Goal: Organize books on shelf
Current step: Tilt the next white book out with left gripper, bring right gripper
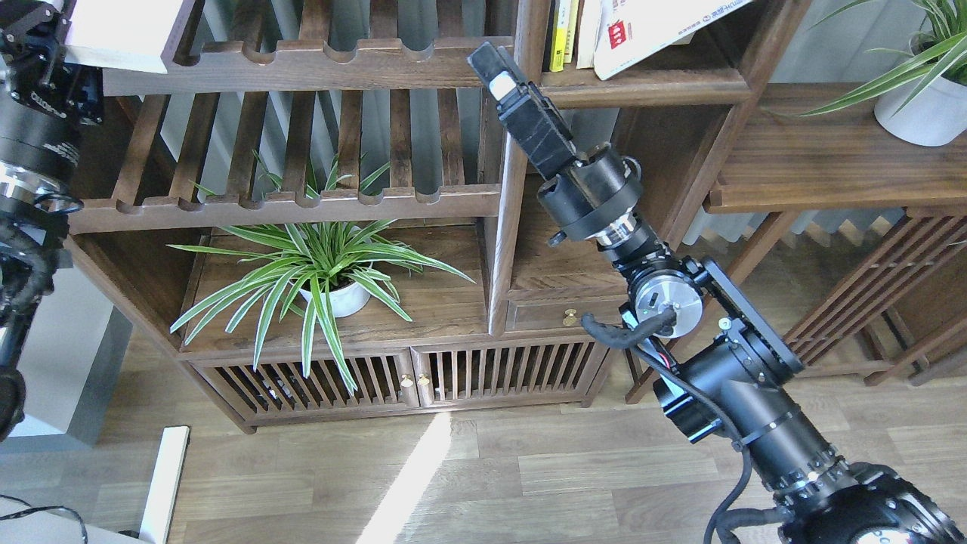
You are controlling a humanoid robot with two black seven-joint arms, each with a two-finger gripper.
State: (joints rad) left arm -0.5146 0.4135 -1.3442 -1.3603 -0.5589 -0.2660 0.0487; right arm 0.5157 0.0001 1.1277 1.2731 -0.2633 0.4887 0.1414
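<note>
A pale lilac-white book [121, 34] lies at the top left over the upper slatted rack's rail, its left edge in my left gripper [34, 30], which is shut on it. A large white book with a small red label [657, 30] leans tilted in the upper shelf [642, 85] compartment at the top centre-right. My right gripper [489, 66] points up-left, just left of that shelf's front edge and in front of the bookcase upright. It holds nothing, and its fingers overlap in a single dark bar.
Thin yellow upright books [563, 34] stand left of the white book. Two slatted racks [302, 200] fill the left bay above a potted spider plant [325, 268]. A side table with a white plant pot [918, 109] stands on the right.
</note>
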